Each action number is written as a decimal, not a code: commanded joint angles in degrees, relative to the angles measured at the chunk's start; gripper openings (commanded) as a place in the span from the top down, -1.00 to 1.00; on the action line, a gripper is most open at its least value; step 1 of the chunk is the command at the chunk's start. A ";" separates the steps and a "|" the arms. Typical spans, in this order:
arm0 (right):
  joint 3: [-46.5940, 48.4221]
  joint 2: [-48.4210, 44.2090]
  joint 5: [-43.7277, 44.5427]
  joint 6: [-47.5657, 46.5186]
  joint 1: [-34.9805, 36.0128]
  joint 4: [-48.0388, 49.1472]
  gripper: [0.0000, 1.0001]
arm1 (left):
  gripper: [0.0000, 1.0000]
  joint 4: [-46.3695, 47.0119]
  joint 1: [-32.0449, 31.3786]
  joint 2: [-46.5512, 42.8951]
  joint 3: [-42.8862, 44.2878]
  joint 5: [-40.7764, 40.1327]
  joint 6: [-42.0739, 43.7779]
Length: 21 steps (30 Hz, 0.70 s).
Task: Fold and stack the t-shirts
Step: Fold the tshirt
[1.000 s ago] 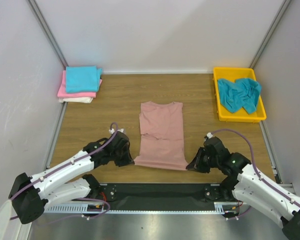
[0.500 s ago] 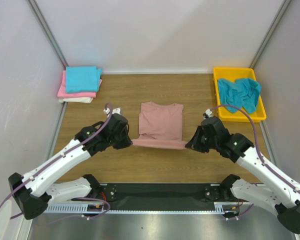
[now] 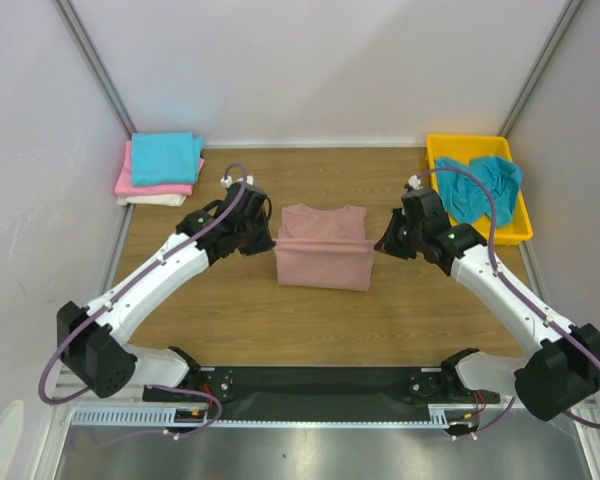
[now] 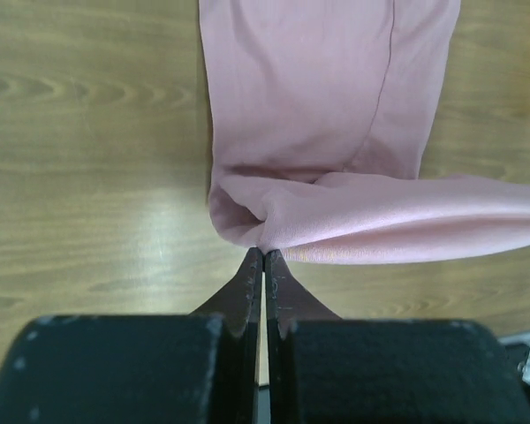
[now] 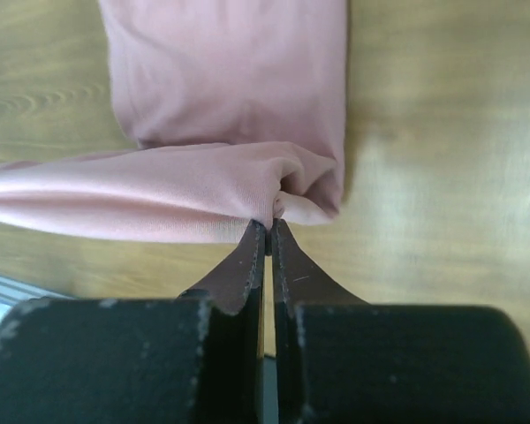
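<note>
While hem corners of dusty-pink t-shirt (image 3: 323, 270) are gripped by left pincer (image 4: 263, 256) and right pincer (image 5: 269, 225), both clenched on cloth, bottom-to-collar fold is judged in hand; hem is strung between pincers, body lying on surface (image 3: 400, 310) beyond them; next, hem to be lowered onto collar, then released.

plain dusty-pink t-shirt (image 3: 323, 262), turquoise t-shirt (image 3: 166, 157), bright pink t-shirt (image 3: 138, 186), white t-shirt (image 3: 155, 200), teal t-shirt (image 3: 478, 188), yellow tray (image 3: 442, 225) — light brown wood-grain worktop (image 3: 230, 310), white arms (image 3: 160, 285) with black joints, black jaws, purple cables (image 3: 458, 171) — pale grey walls (image 3: 330, 70)
</note>
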 commanded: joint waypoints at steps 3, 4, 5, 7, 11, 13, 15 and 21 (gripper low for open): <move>4.69 3.88 3.28 -5.99 -1.91 4.36 1.00 | 0.99 0.10 3.88 3.23 5.38 -3.49 4.48; 4.95 4.50 3.02 -6.08 -2.09 5.32 1.00 | 0.99 0.45 4.32 3.76 5.56 -3.05 4.66; 5.30 6.07 2.67 -6.26 -2.35 5.68 1.00 | 0.99 0.81 4.76 4.38 5.73 -2.61 5.01; 6.79 7.66 2.66 -6.87 -2.79 6.03 1.00 | 0.99 1.51 5.73 6.31 7.13 -1.82 5.80; 8.82 11.34 2.40 -8.10 -3.67 8.14 1.00 | 0.99 2.21 6.96 9.48 10.73 -1.55 7.21; 9.87 12.84 1.96 -8.45 -4.46 8.85 1.00 | 0.99 3.35 7.40 11.23 11.18 -0.94 7.99; 10.58 15.39 1.96 -8.89 -5.08 9.11 1.00 | 0.99 4.14 8.10 12.46 11.71 -0.68 8.17; 12.77 20.84 0.20 -9.60 -6.84 10.86 1.00 | 0.99 7.40 10.21 17.12 12.85 1.17 8.35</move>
